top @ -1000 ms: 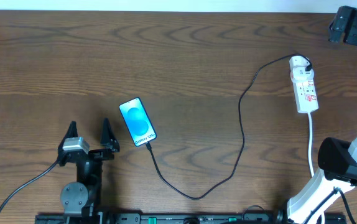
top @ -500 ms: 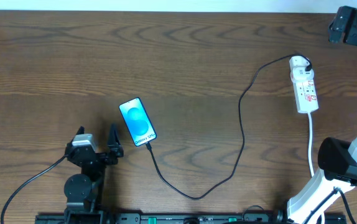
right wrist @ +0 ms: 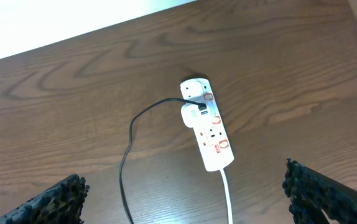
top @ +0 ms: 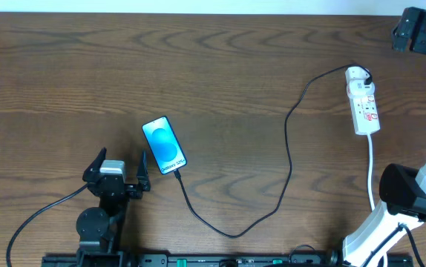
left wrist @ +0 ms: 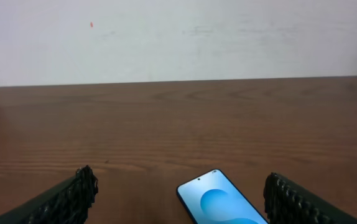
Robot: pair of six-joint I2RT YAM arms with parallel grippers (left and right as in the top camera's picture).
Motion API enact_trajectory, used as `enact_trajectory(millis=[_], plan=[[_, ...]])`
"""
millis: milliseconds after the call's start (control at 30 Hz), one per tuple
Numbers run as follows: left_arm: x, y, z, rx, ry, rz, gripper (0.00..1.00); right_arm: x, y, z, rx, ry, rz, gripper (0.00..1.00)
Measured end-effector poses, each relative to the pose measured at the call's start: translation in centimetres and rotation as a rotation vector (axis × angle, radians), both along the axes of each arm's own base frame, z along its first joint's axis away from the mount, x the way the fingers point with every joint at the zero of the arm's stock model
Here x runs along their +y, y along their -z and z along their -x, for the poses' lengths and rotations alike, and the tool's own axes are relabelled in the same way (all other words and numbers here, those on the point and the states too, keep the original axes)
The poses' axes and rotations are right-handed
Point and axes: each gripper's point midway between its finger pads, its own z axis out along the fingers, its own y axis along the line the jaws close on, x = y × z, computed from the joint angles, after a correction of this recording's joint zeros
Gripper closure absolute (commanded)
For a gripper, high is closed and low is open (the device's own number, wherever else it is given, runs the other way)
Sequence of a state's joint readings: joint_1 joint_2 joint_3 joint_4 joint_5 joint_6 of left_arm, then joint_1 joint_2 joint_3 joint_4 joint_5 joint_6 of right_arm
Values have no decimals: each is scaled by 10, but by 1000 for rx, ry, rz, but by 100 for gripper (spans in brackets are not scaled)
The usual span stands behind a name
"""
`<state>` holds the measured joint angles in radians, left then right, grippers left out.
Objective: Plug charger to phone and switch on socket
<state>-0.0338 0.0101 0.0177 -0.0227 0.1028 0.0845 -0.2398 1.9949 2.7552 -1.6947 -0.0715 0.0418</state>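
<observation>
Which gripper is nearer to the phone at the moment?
Left. The left gripper sits open just beside the phone; the right gripper hovers open near the socket, far across the table.

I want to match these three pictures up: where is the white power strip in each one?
Overhead: strip at the upper right.
Left wrist: not in it.
Right wrist: strip in the middle.
Shared landmark: the black cable running into it, in the overhead and right wrist views.

Robotics lab bench: wood table [top: 220,67], blank white wall [left wrist: 178,37], left arm [top: 94,222] at 7 o'clock, right arm [top: 402,193] at 5.
</observation>
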Motion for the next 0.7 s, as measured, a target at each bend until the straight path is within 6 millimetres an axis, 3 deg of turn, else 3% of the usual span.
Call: enact_trajectory(millis=[700], plan=[[-1,0,0,-2,6,-21,12,0,0,0,0,0,0,1]])
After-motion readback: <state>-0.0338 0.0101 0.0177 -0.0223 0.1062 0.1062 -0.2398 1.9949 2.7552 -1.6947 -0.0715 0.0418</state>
